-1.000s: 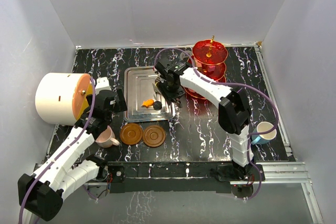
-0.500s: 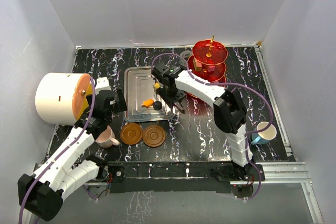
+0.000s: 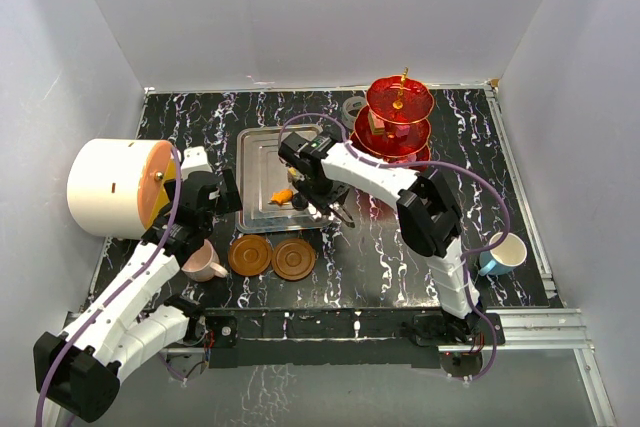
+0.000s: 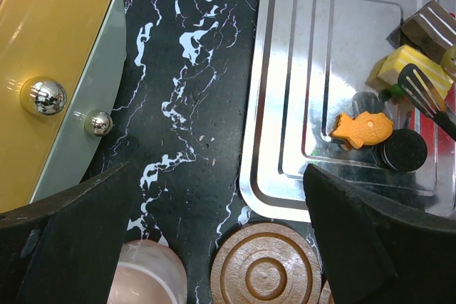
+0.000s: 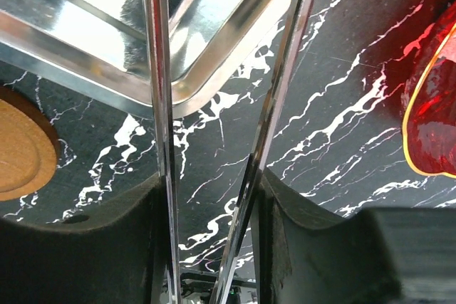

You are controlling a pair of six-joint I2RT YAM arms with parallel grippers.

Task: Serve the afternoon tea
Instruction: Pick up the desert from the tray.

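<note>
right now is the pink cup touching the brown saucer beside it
Apart. The left wrist view shows a strip of black table between the pink cup and the nearest brown saucer.

A: Black desk top (image 3: 400,247): white marble-like veining all over. Flat silver steel tray (image 4: 356,48): mirror-bright, stepped rectangular ridges.

B: Sweets on it. Orange fish-shaped sweet (image 4: 361,129): plain orange. Black round sweet (image 4: 404,149): black throughout. Yellow block sweet (image 4: 410,65): pale yellow. Brown block sweet (image 4: 431,26): dark brown, white stripe.

A: Red see-through three-tier stand (image 3: 400,102), toward far right corner: red tiers, gold stem, thin gold rim line.

B: Two brown round saucers (image 3: 250,255), near edge: concentric rings. Pink cup (image 3: 203,263): pale pink. Blue cup (image 3: 503,252), right edge: blue outside, white inside.

A: Big white drum (image 3: 110,187), left edge: orange face, chrome knobs. Silver metal tongs (image 5: 160,105): reflective silver.
</note>
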